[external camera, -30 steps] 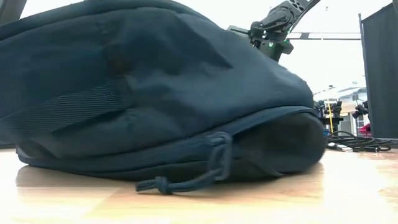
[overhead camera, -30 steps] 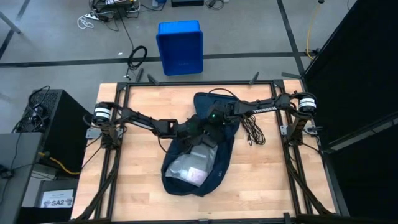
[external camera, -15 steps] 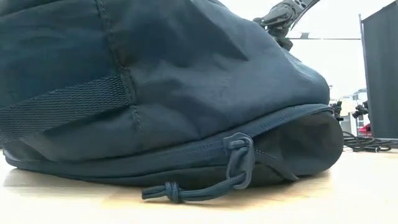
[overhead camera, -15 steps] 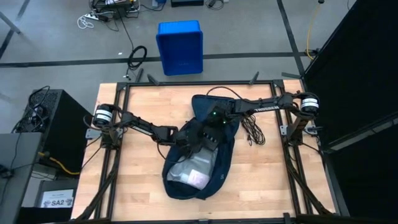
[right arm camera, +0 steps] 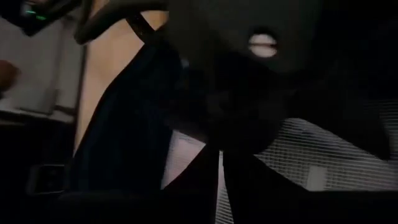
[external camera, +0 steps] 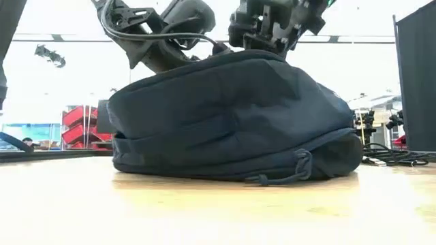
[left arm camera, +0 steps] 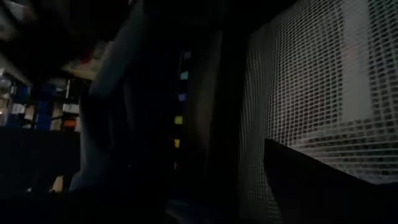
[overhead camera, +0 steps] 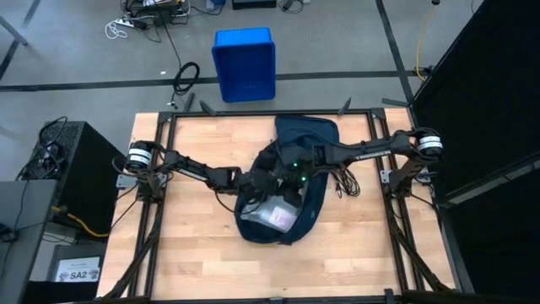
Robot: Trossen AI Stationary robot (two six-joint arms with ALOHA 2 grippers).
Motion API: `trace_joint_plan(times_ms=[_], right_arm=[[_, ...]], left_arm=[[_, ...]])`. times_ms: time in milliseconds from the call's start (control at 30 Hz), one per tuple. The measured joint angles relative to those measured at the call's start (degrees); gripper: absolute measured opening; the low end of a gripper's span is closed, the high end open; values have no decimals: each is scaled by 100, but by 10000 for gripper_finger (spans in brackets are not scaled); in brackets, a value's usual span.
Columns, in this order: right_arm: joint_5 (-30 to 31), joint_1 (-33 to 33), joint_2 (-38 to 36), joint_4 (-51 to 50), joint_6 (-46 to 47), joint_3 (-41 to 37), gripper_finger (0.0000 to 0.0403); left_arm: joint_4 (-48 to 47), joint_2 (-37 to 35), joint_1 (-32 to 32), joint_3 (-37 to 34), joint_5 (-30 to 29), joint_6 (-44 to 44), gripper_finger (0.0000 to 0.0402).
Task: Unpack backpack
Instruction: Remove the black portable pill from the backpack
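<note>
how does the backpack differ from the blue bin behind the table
The backpack is dark navy, while the bin is bright blue. The backpack is a soft, slumped fabric bag; the bin is a rigid, square-edged box. The backpack lies on the wooden table with both arms meeting at its opening; the bin stands on the floor beyond the table, away from the arms. Both are blue containers.

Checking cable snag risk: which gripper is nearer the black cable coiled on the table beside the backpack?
Right. The right gripper is over the backpack, nearer the black cable; the left gripper is across the bag's opening, farther away.
</note>
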Motion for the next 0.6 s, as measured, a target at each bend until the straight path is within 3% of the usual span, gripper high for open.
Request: trace_joint_plan(times_ms=[200, 267, 400, 600], right_arm=[[2049, -88, -104, -1074, 102, 9, 0], [2449, -251, -102, -1565, 169, 1, 0], [2526, -699, -93, -1847, 273, -137, 0], [2158, -1222, -84, -1852, 114, -283, 1]], left_arm=[[-138, 9, -2, -4, 821, -230, 219], [-230, 9, 4, -3, 1122, -384, 219], [-602, -6, 8, 6, 1629, -753, 219], [-1417, -23, 52, 25, 3130, -1503, 218]])
